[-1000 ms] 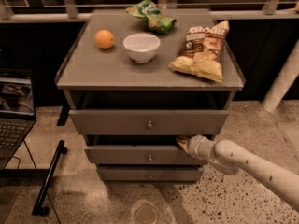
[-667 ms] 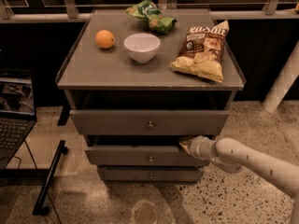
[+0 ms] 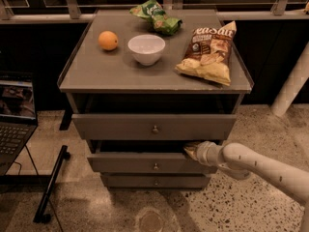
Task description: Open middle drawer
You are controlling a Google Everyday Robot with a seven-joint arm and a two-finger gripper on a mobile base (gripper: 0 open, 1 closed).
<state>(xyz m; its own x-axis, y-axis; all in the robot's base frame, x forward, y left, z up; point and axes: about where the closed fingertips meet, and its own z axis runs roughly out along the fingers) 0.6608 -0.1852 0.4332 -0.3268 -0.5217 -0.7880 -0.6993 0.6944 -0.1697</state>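
Note:
The middle drawer is a grey flat front with a small round metal knob at its centre. It sits between the wider top drawer and the narrower bottom drawer. It stands slightly out, with a dark gap above its front. My gripper is at the right end of the middle drawer's top edge, reaching into that gap. The white arm comes in from the lower right.
The top drawer is also pulled out a little. On the cabinet top lie an orange, a white bowl, a green bag and a chip bag. A laptop stands at left, a black stand leg on the floor.
The gripper stays at the right end of the middle drawer's top edge. The drawer front looks a touch further out than before.

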